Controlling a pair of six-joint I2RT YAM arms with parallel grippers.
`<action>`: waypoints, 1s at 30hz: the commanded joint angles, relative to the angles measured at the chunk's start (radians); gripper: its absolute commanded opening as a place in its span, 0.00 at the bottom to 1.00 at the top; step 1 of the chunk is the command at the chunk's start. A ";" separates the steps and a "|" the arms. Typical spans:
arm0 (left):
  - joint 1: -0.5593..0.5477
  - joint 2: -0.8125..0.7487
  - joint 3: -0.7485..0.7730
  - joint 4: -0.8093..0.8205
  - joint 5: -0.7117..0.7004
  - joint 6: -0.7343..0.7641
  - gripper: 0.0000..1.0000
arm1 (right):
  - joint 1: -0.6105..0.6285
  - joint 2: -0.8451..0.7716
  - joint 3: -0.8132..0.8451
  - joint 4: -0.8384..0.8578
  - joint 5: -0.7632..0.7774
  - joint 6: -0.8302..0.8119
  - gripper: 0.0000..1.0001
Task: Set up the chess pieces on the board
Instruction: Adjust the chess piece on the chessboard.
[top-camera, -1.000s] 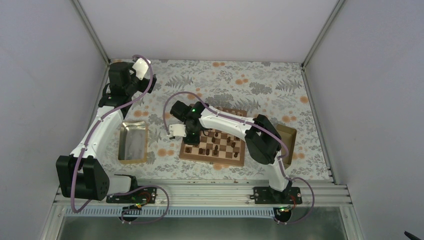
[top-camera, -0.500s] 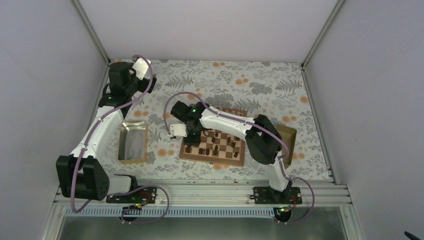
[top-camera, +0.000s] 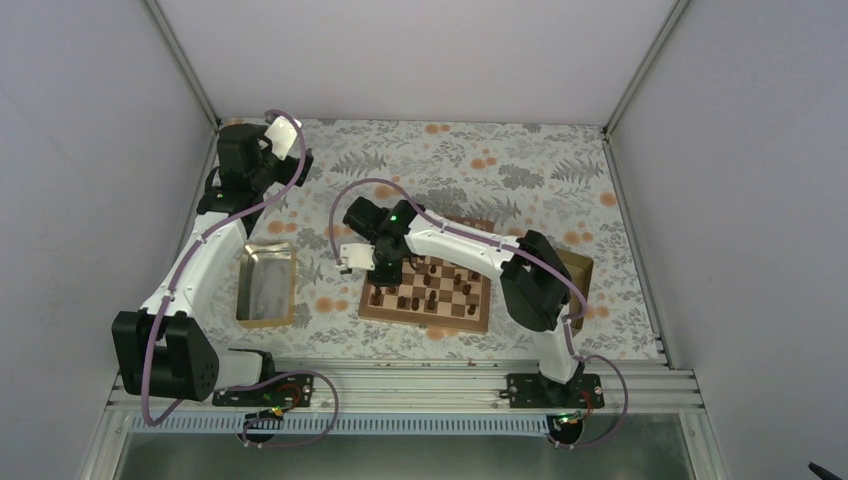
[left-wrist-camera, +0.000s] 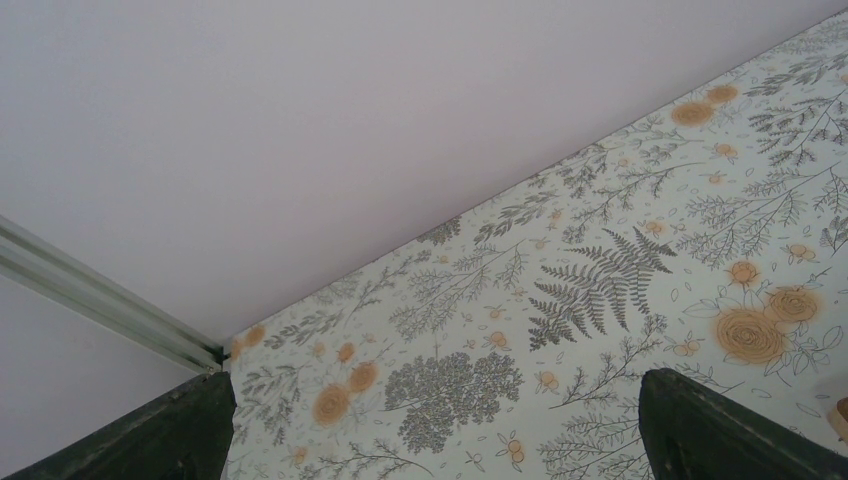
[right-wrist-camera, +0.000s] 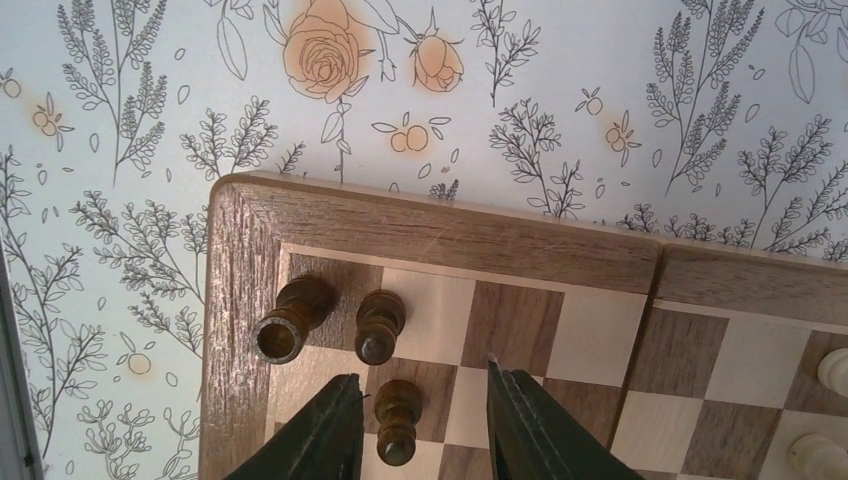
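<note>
Right gripper (right-wrist-camera: 421, 372) spread astride dark pawn (right-wrist-camera: 397, 425) near board (right-wrist-camera: 440, 235) corner; best move vertically, fingers clear of neighbouring dark piece (right-wrist-camera: 378, 325).

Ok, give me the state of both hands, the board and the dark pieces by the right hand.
right hand: open, fingers either side of the dark pawn, not touching it.
left hand: open, nothing between its fingers.
board: flat on the table, partly set.
dark pawn: upright on its square.
corner piece: upright on the corner square.
neighbour piece: upright beside the corner piece.
</note>
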 joint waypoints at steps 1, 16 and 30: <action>0.006 -0.016 -0.003 0.016 0.018 0.010 1.00 | 0.002 0.007 0.011 -0.017 -0.039 -0.005 0.34; 0.006 -0.017 -0.008 0.020 0.018 0.012 1.00 | 0.008 0.048 0.013 0.001 -0.045 -0.016 0.34; 0.006 -0.020 -0.011 0.021 0.024 0.013 1.00 | 0.009 0.083 0.028 -0.002 -0.059 -0.023 0.31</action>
